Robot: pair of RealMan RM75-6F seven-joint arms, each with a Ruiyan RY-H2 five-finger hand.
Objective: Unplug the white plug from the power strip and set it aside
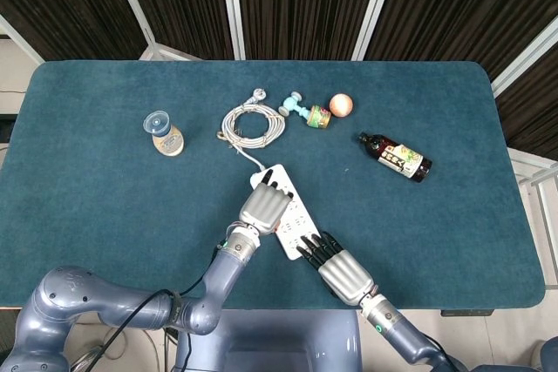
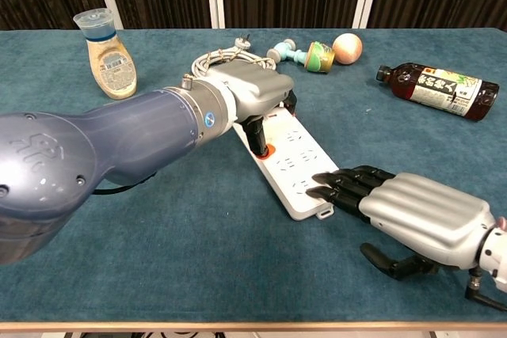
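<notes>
One white power strip [image 2: 297, 165] lies mid-table. Left hand [image 2: 252, 94] curls over its far end, partly hiding an orange plug. Right hand [image 2: 412, 210], fingers extended, presses its near end. One coiled cable [image 1: 252, 124], two bottles behind.

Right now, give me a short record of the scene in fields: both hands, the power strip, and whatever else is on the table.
left hand: rests over far end of the power strip, fingers curled down; orange plug partly visible
right hand: fingertips on near end of strip
cable: coiled behind strip
other items: sauce bottle, dark bottle, ball, toy
</notes>
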